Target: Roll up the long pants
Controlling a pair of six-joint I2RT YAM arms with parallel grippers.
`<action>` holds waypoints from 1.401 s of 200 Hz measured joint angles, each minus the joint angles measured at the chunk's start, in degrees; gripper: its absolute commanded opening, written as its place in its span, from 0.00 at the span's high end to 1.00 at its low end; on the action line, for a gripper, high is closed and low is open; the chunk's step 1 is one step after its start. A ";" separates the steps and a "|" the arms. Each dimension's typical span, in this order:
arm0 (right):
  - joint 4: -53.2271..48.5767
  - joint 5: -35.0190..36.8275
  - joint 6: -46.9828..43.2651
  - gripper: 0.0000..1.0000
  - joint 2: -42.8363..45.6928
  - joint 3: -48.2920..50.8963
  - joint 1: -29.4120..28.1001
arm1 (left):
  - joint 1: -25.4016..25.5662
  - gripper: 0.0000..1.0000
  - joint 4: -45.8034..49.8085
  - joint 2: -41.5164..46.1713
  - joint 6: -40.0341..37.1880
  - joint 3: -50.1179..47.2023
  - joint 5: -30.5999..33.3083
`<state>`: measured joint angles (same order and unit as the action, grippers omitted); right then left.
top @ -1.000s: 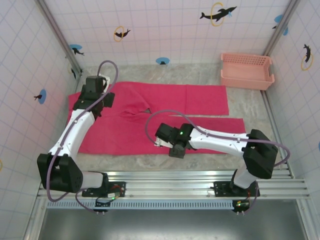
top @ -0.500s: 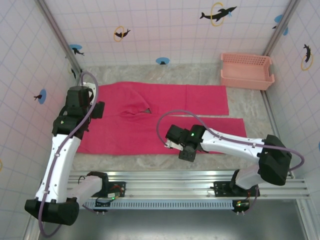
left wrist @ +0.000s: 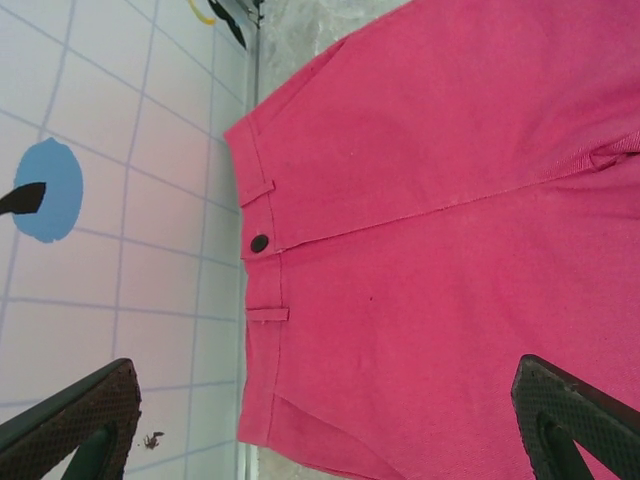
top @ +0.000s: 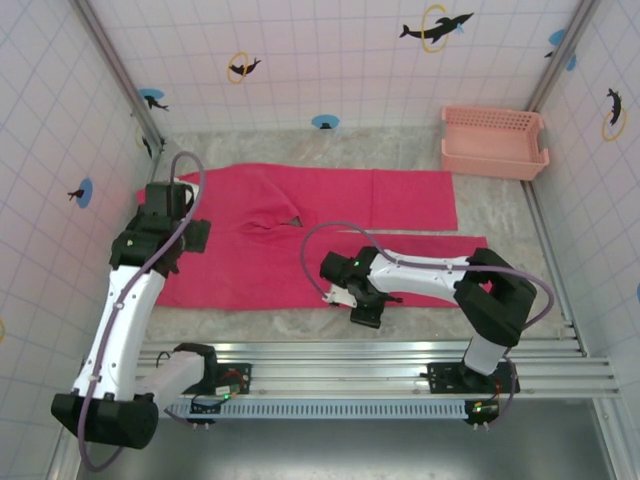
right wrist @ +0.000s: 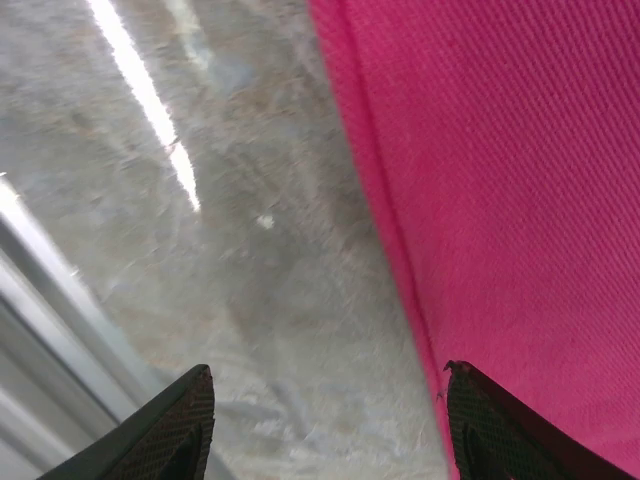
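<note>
**As nothing is rolled yet, a start is being lined up**

Because no turn of cloth is made so far, the bright magenta-red, soft cloth long pants (top: pixel 330 195) are found spread flat on the grey marbled tabletop (top: pixel 505 215). The waist lies toward the left wall and the two legs reach to the right. A pale pink latticed plastic basket (top: pixel 494 160) stands well apart in the far right corner.

The left tool (top: pixel 172 225) is held above the waist end, its fingers wide apart and clamped on nothing. In its wrist view (left wrist: pixel 322 365) the waistband (left wrist: pixel 255 160) is framed between them. This placing is judged to suit either pinning that end or taking hold of it.

The right tool (top: pixel 365 300) is set low at the near edge of the near leg. Its fingers are parted, and in its wrist view (right wrist: pixel 328 368) bare tabletop (right wrist: pixel 200 250) and the cloth's edge (right wrist: pixel 520 200) lie between them. Nothing is gripped. A pinch on that edge seems to be what is being prepared.

The pants are plain and unpatterned. A small dark button (left wrist: pixel 259 243) and two narrow belt loops (left wrist: pixel 267 314) are seen on the waistband. A finely ribbed weave is shown close up, and a small pucker (top: pixel 290 221) is raised where the legs meet.
</note>
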<state>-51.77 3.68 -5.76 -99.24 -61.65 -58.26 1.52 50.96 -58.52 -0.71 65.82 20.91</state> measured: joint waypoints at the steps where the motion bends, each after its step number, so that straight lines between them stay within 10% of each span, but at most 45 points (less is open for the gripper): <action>1: 0.20 0.00 0.02 0.39 -0.15 0.00 0.15 | 0.00 0.03 0.00 -0.11 -0.02 0.04 0.00; 47: 4.72 2.91 0.17 0.41 -1.09 0.22 3.87 | 0.13 0.03 -0.24 -2.82 -3.37 0.44 0.07; 112: 4.63 3.74 -0.33 1.00 -4.04 -1.18 4.79 | 4.87 0.03 -1.77 -3.72 -10.12 -6.10 1.64; 280: -13.94 -3.74 -4.79 1.00 -2.10 -30.16 16.55 | 17.44 0.03 -2.16 -9.22 -19.56 -12.48 -6.19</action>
<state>-65.71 -0.05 -10.55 -101.34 -91.81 -41.71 18.96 48.80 -67.75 -20.27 53.34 14.72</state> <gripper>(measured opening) 0.054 0.975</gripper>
